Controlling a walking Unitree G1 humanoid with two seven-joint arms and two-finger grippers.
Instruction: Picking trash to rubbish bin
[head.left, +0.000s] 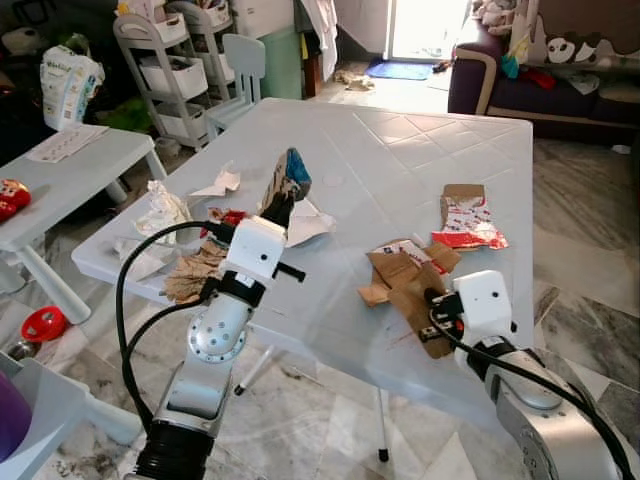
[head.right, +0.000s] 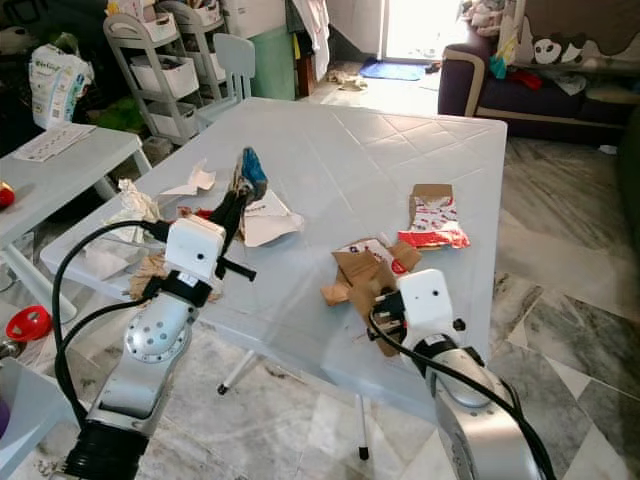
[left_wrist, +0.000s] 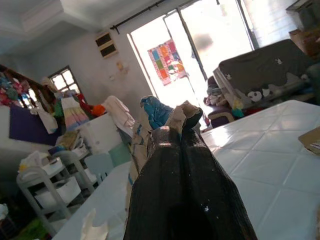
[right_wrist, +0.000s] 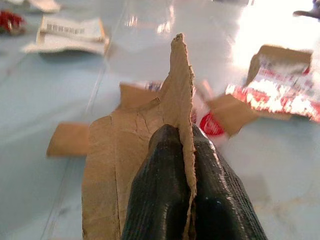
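gripping upright cardboard, right end effector (left pinches wrapper).

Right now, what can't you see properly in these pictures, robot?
- Rubbish bin: I cannot pick one out among the clutter past the white plastic table.
- Crumpled blue-and-brown wrapper: its lower part is hidden by the left claw shut on it, left wrist view.
- Torn brown cardboard piece: the right claw covers its near end, right wrist view.
- Red-and-white torn packet: glare washes out its print.
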